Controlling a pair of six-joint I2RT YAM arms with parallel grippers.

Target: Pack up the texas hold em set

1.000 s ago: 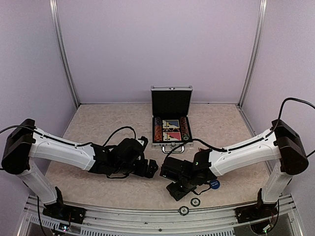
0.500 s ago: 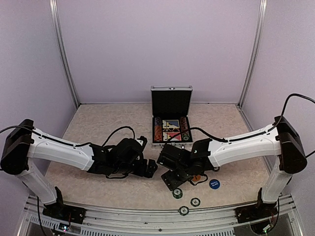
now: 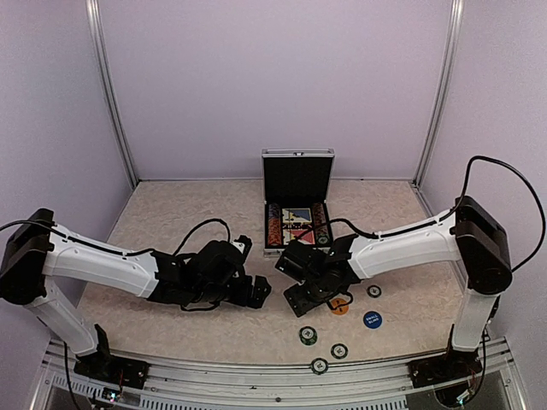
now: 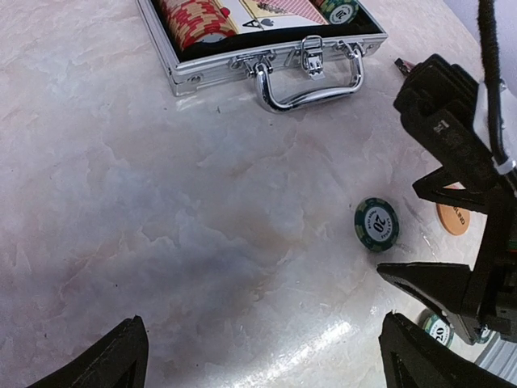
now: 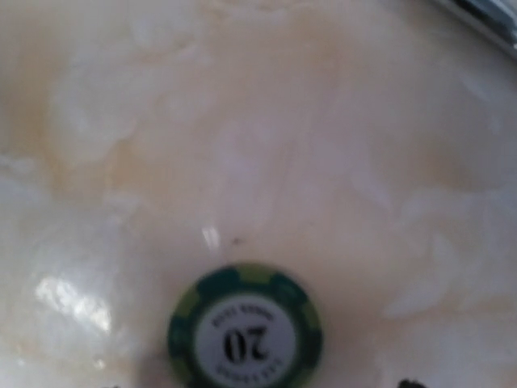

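The silver case (image 3: 297, 224) stands open at the table's middle, black lid up, with cards and red chips inside; its handle (image 4: 311, 77) faces me. My left gripper (image 3: 256, 291) is open and empty low over the table; its fingers (image 4: 420, 356) frame bare table. My right gripper (image 3: 298, 302) hovers close over a green/white "20" chip (image 5: 245, 331), open, and it also shows in the left wrist view (image 4: 440, 234). That chip lies loose on the table (image 4: 376, 224). An orange disc (image 3: 339, 306) and a blue disc (image 3: 372, 320) lie right of the right gripper.
More green/white chips lie near the front edge (image 3: 308, 335), (image 3: 339, 350), (image 3: 318, 366), and one at the right (image 3: 373, 290). Both forearms lie low across the front half of the table. Metal frame posts (image 3: 111, 94) stand at the back corners.
My right arm has moved towards the case, uncovering the orange disc and several green chips. The blue disc now lies apart from it. My left arm has hardly moved.
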